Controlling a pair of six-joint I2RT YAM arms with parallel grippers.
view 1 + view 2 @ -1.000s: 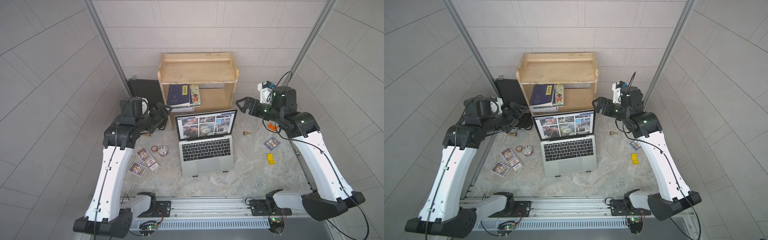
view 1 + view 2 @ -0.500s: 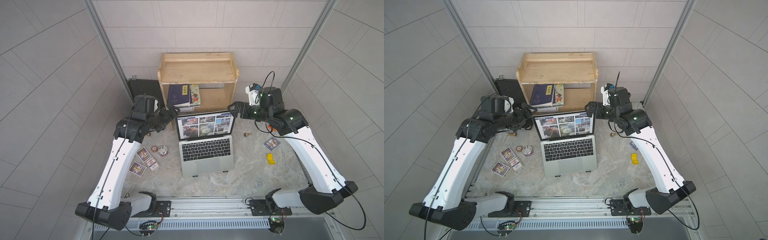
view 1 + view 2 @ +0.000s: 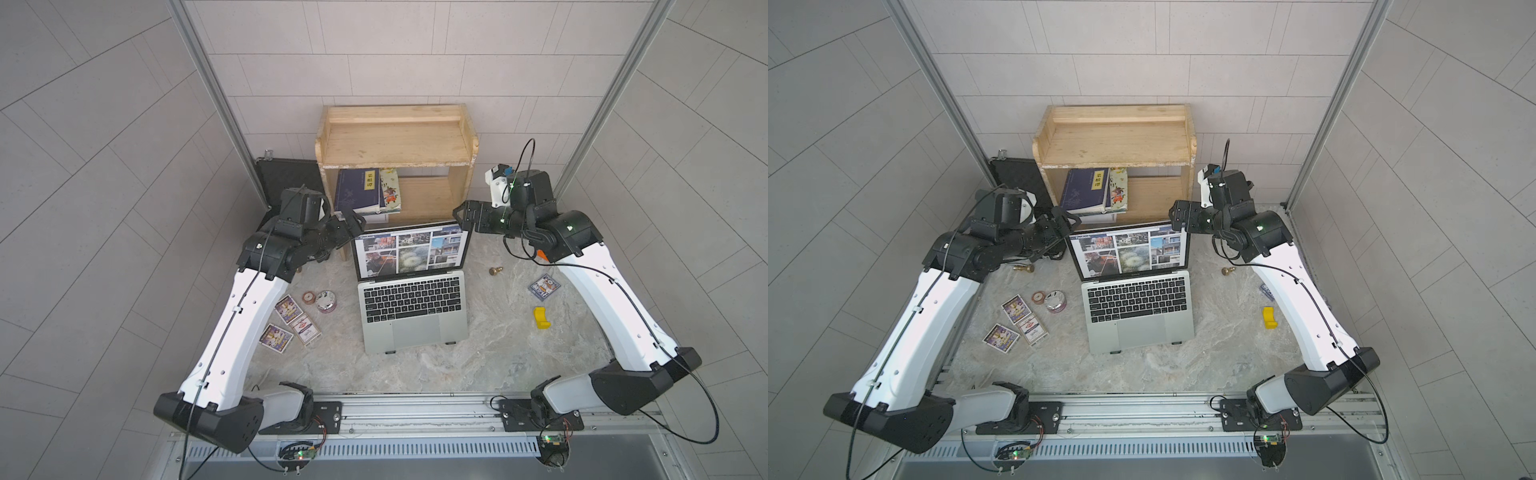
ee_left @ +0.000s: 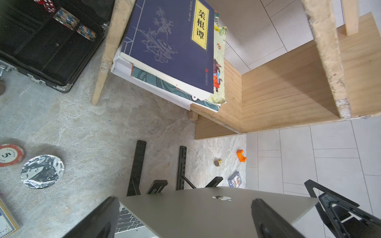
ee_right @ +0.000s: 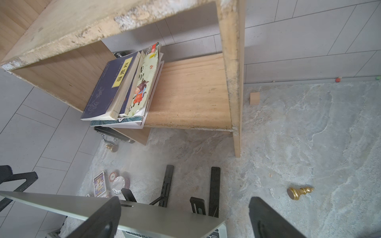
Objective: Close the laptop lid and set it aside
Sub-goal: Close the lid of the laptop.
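The silver laptop (image 3: 413, 309) (image 3: 1138, 313) stands open on a black folding stand (image 4: 181, 164) in the middle of the table. Its laptop lid (image 3: 411, 253) (image 3: 1129, 253) is upright and the screen shows photo tiles. My left gripper (image 3: 353, 222) (image 3: 1067, 220) hangs open at the lid's upper left corner. In the left wrist view the lid's silver back (image 4: 195, 214) lies across the open left gripper (image 4: 184, 199). My right gripper (image 3: 463, 216) (image 3: 1177, 216) is open at the upper right corner. The lid's corner (image 5: 154, 218) reaches into the open right gripper (image 5: 184, 201). Neither holds anything.
A wooden shelf (image 3: 395, 141) with leaning books (image 3: 359, 191) stands just behind the lid. An open black briefcase (image 3: 286, 178) sits at the back left. Cards (image 3: 291, 324) and a foil tin (image 3: 326, 300) lie left; a gold pawn (image 3: 495, 271), card box (image 3: 544, 286) and yellow block (image 3: 540, 318) lie right.
Both arms have swung inward from the sides. Each gripper now sits at an upper corner of the lid, still open. The laptop has not moved.
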